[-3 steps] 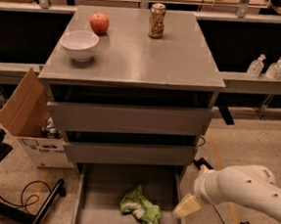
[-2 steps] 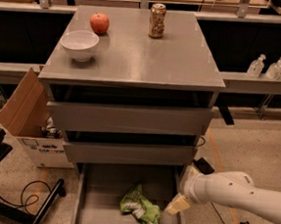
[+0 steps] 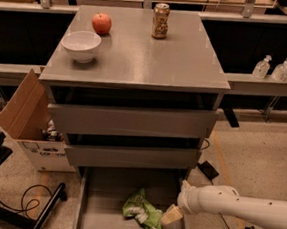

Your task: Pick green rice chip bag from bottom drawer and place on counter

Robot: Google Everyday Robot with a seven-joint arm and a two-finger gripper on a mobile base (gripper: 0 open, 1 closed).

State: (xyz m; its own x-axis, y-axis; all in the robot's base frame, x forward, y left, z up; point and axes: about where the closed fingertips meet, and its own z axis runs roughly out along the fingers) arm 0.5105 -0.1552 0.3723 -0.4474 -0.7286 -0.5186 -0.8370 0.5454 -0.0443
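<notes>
The green rice chip bag (image 3: 142, 211), crumpled light green with white patches, lies in the open bottom drawer (image 3: 106, 193), right of its middle. My gripper (image 3: 171, 215) comes in from the right on a white arm and is still above the drawer, on its way down toward the bag's right side. The counter (image 3: 138, 56) is the grey top of the cabinet above.
On the counter stand a white bowl (image 3: 81, 45), a red apple (image 3: 102, 23) and a drink can (image 3: 160, 20). An open cardboard box (image 3: 30, 121) stands left of the cabinet. Two pump bottles (image 3: 272, 68) sit on a ledge at right. Cables lie on the floor at left.
My gripper and arm have moved left, from the drawer's right wall down toward the bag. The bag has not moved.
</notes>
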